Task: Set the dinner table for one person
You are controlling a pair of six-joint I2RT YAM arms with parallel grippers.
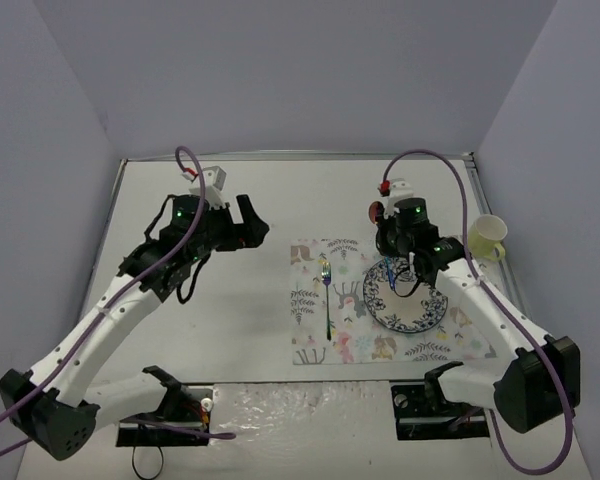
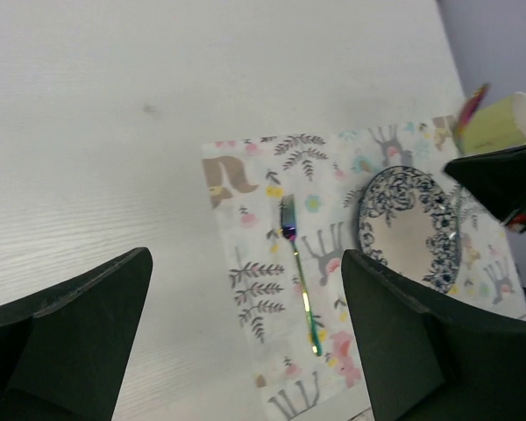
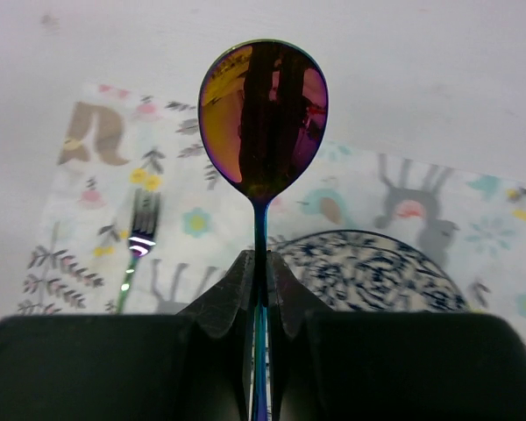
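The dinner table (image 1: 230, 190) is a wide white top. A cloth mat (image 1: 310, 305) printed with animals lies on it, right of centre. An iridescent fork (image 1: 327, 295) lies along the mat's left side. A blue-patterned plate (image 1: 400, 305) sits to its right. My right gripper (image 1: 388, 232) hovers over the mat's far edge above the plate. It is shut on the handle of an iridescent spoon (image 3: 263, 114), bowl pointing forward. My left gripper (image 1: 252, 228) is open and empty, above bare table left of the mat. In the left wrist view the fork (image 2: 300, 281) shows between its fingers.
A pale yellow cup (image 1: 487, 236) stands at the table's right edge, just beyond the mat's far right corner. Purple-grey walls close in the back and both sides. Both arm bases sit at the near edge.
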